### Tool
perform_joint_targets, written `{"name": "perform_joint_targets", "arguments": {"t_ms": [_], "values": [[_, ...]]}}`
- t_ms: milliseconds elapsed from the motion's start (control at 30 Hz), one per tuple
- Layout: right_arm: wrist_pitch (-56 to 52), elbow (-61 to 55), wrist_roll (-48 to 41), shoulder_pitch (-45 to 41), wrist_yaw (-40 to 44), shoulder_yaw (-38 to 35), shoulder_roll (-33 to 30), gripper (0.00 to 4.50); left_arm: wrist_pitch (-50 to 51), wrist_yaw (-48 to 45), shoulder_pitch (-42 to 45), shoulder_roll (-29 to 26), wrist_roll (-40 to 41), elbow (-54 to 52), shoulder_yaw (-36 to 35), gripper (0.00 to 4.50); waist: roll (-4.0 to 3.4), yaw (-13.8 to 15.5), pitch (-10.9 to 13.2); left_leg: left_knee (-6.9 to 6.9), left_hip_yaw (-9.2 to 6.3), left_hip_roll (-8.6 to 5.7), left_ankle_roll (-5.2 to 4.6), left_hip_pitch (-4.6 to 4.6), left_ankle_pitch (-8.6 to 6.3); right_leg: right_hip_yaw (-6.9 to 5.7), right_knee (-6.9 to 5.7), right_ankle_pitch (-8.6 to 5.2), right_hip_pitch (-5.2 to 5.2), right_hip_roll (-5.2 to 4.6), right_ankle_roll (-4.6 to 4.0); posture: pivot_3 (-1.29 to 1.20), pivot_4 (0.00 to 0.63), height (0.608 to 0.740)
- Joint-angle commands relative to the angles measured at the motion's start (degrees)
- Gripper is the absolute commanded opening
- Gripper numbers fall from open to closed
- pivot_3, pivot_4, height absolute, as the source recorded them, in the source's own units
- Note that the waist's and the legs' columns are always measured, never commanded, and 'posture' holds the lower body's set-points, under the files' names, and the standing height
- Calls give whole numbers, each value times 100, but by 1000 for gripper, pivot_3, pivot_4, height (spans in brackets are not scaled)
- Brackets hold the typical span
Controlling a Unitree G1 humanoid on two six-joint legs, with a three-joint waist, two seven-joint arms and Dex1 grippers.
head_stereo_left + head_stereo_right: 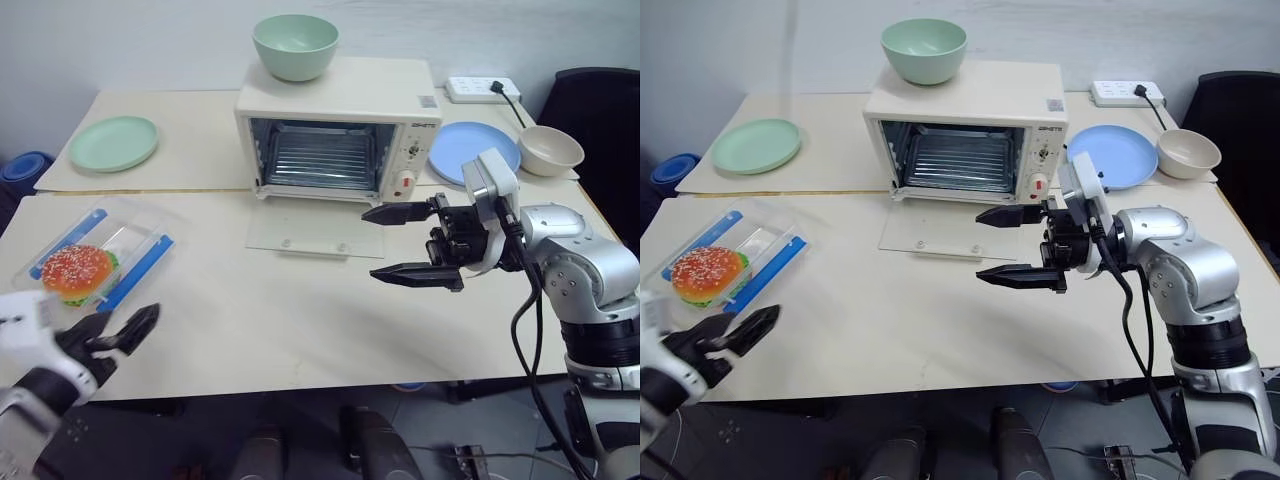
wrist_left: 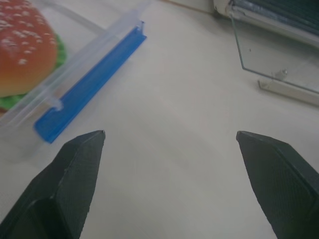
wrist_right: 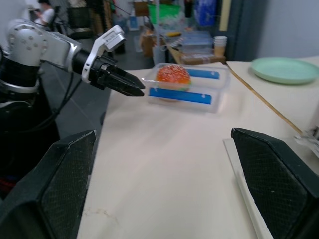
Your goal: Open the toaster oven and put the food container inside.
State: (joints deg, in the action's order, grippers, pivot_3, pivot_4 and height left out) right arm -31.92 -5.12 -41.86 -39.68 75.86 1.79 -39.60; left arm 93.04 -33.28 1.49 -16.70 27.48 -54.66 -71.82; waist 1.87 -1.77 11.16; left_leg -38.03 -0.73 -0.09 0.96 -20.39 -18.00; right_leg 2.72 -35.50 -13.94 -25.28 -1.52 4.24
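The cream-white toaster oven stands at the back middle of the table. Its glass door is folded down flat, showing the wire rack. The food container, a clear tray with blue strips and a toy hamburger in it, lies at the left side of the table. My left gripper hangs open near the table's front left edge, just in front of the container and apart from it, holding nothing. My right gripper is open and empty, pointing left, hovering to the right of the lowered door.
A green bowl sits on top of the oven. A green plate lies at the back left. A blue plate, a beige bowl and a power strip are at the back right, beside a black chair.
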Motion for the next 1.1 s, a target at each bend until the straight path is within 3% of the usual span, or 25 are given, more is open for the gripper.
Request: {"name": "perform_joint_targets", "arguments": {"t_ms": [33, 167, 367, 567, 800, 1100], "values": [[232, 176, 106, -149, 262, -1, 81, 4500, -54, 593, 485, -20, -92, 451, -877, 4482, 0, 0, 0, 0, -2, -2, 0, 1, 0, -5, 0, -1, 2, 0, -1, 0, 150, 740], [263, 188, 179, -129, 340, -15, 133, 4500, -54, 1286, 919, -157, 15, 863, -1049, 4482, 1, 6, 0, 0, -6, -1, 1, 3, 0, -8, -3, 1, 4, 0, 2, 0, 150, 740], [182, -22, 150, 78, 234, -170, 75, 4500, -54, 2465, 1679, -784, -107, 1895, -688, 4482, 9, 11, -3, 0, -15, 6, 19, 2, -11, -10, -3, 4, 4, -26, 6, 0, 150, 740], [-105, -553, 28, 287, -203, -296, 58, 4500, -54, 3458, 1908, -906, -201, 2446, -525, 4482, 10, -24, -3, 3, -9, 14, 27, -2, -18, -7, -3, 3, -6, -26, 5, 0, 150, 740], [-341, -989, -80, 474, -601, -400, 34, 4500, -54, 3613, 1746, -1055, 364, 2607, -836, 4482, 12, -3, -4, 3, -15, 16, 31, -3, -19, 2, -4, 0, -7, -26, -2, 0, 150, 740], [-492, -1165, -189, 413, -864, -364, 124, 4500, -54, 4160, 2204, -1274, 414, 3324, -304, 4482, 15, 19, -5, 3, -17, 15, 31, -2, -18, -1, -4, -1, -5, -25, -4, 0, 150, 740]]}}
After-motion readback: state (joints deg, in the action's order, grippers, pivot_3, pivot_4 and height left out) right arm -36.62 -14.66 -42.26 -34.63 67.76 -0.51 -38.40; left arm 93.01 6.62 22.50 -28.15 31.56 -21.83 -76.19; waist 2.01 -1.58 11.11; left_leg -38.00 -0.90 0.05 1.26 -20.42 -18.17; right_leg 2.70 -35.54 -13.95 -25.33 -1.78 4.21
